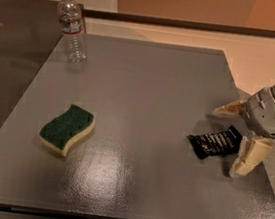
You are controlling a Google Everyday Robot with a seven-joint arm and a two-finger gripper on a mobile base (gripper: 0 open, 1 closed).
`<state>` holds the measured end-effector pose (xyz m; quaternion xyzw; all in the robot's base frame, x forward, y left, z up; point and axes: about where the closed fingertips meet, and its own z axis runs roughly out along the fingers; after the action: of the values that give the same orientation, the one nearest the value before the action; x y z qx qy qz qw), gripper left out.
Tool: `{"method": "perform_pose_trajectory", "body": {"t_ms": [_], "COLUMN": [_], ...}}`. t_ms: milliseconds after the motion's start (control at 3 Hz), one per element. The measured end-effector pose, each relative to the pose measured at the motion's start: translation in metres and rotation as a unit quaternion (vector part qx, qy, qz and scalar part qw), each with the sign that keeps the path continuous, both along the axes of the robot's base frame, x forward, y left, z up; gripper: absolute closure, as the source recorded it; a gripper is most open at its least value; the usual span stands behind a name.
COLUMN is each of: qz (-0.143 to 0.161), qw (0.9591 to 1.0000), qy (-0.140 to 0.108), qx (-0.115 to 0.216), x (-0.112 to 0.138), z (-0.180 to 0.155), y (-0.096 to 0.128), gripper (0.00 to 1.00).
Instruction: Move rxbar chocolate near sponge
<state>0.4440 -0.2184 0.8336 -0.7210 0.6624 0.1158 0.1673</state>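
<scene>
The rxbar chocolate (214, 142), a flat bar in a glossy black wrapper with white lettering, lies on the grey table (146, 82) at the right. The sponge (67, 129), green on top with a pale yellow body, lies at the front left, far from the bar. My gripper (232, 139) is at the right edge of the table, open, with one cream finger (228, 110) beyond the bar's right end and the other finger (248, 159) behind it. The bar's right end lies between the two fingers. Nothing is held.
A clear plastic water bottle (71, 28) with a white cap stands upright at the table's back left corner. The table's right edge runs just beyond the gripper. A dark floor lies to the left and a pale floor behind.
</scene>
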Motion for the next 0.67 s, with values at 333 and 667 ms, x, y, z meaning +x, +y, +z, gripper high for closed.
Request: {"method": "perform_pose_trajectory", "body": {"t_ms": [333, 667], "qz": [0.001, -0.001], "qw": [1.0000, 0.9999], "qy": [0.008, 0.011], "qx": [-0.001, 0.002], "x": [-0.0005, 0.0000], "z": [-0.0016, 0.0007], "y": [0.0007, 0.0004], "gripper": [0.42, 0.65]}}
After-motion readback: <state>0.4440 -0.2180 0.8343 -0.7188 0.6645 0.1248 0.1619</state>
